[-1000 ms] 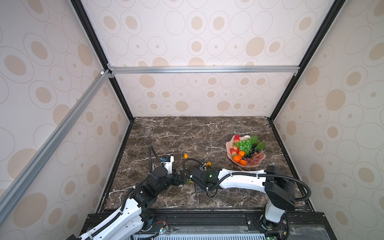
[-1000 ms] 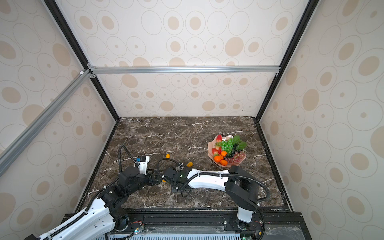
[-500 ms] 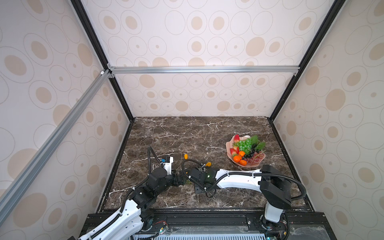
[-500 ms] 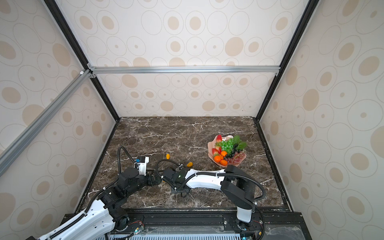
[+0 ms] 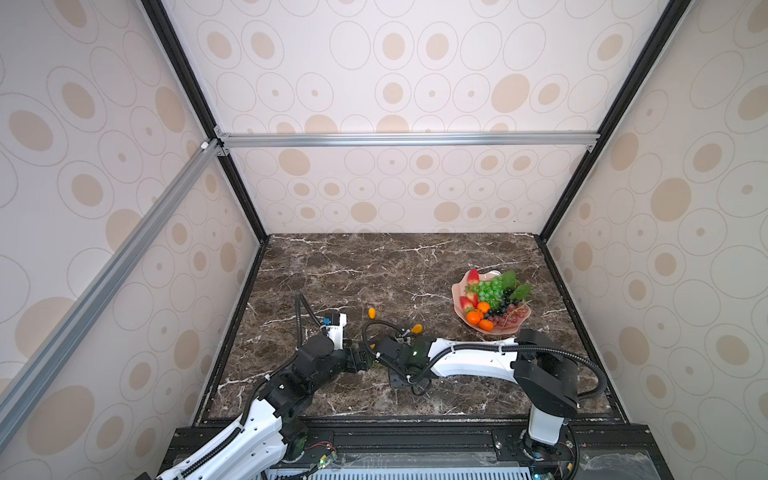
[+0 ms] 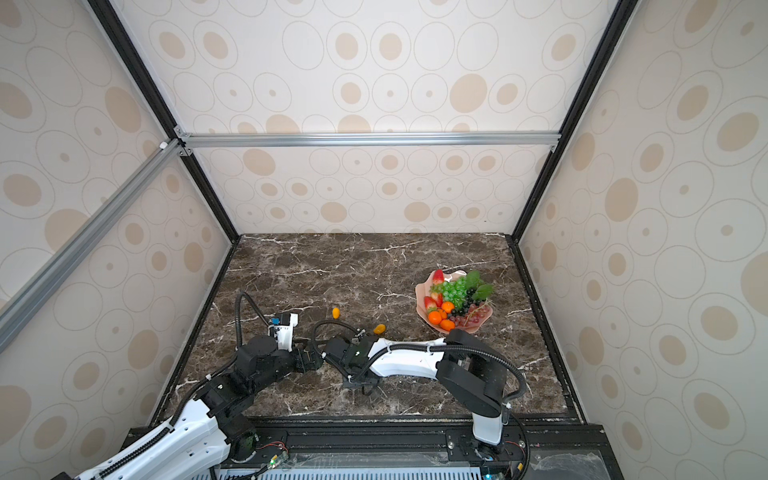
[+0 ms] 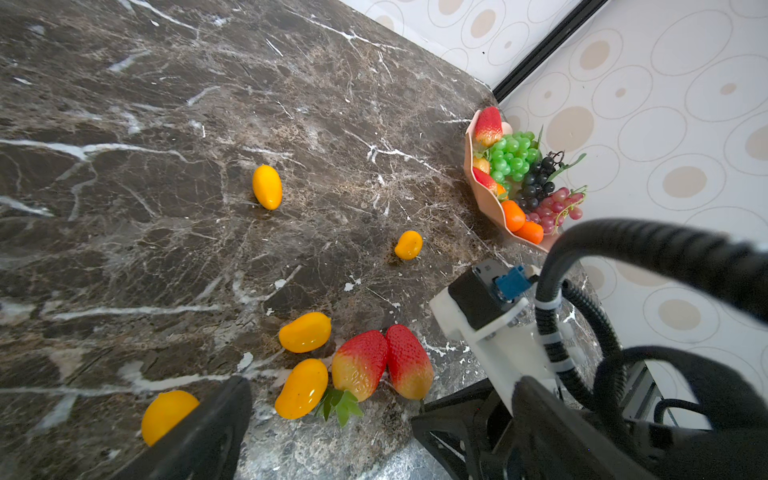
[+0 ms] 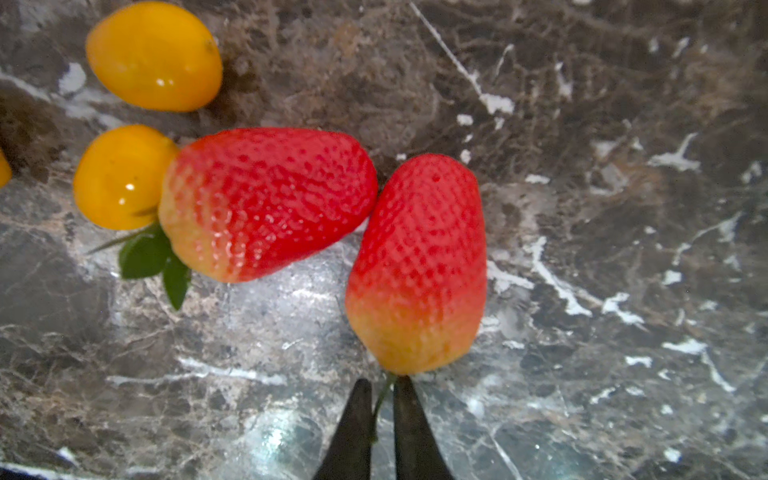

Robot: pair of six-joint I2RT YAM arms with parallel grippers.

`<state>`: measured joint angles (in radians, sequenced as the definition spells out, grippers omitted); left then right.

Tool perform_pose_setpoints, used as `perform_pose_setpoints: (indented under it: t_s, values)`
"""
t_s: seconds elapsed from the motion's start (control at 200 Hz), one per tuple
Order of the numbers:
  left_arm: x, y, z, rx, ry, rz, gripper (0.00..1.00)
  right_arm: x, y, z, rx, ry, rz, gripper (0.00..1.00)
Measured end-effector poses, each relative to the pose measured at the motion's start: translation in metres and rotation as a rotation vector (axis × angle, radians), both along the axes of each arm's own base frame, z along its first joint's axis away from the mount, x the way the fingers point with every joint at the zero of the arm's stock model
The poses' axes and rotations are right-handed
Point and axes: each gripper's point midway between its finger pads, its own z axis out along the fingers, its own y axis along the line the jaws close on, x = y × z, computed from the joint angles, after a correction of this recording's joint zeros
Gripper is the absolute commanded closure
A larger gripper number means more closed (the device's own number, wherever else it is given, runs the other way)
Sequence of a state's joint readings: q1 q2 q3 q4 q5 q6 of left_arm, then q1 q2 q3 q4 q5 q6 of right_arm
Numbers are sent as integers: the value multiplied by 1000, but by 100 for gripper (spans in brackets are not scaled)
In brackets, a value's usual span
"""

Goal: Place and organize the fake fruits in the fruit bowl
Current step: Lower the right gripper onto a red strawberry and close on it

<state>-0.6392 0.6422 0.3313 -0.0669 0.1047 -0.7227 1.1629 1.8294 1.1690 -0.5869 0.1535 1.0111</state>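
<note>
Two red strawberries [image 8: 266,203] lie side by side on the marble near the front. My right gripper [image 8: 382,384] stands slightly open round the thin green stem of the strawberry [image 8: 417,266] nearer to it. Several small yellow oval fruits [image 7: 305,332] lie round them. My left gripper [image 7: 332,432] stands open just short of this cluster, nothing in it; both fingers show. In both top views the two gripper heads [image 5: 370,359] [image 6: 322,359] meet and hide the strawberries. The pink fruit bowl [image 5: 459,307] [image 6: 422,309] at the right holds grapes, strawberries and oranges.
Two yellow oval fruits [image 5: 372,312] [image 5: 417,328] lie apart on the marble between the arms and the bowl. The right arm's white link [image 5: 469,359] stretches across the front. Patterned walls and black frame posts close in the table.
The right gripper's jaws now stand slightly open round the strawberry's stem. The left arm and its open gripper have hardly moved.
</note>
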Motion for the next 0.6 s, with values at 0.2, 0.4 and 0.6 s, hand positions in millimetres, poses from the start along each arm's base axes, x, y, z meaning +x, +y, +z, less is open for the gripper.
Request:
perform_pose_setpoints:
  t_s: [0.2,0.4,0.6]
  values:
    - [1,0,1,-2,-2,0,1,1,-1,0,-1,-1,-1,94]
    - [3,-2,1,-4,-6,-1,1,3,-3,0,1,-6,-9,96]
    - [8,-7,0,-9,-11,-6,1,3,-20,9,47,-43,-29,100]
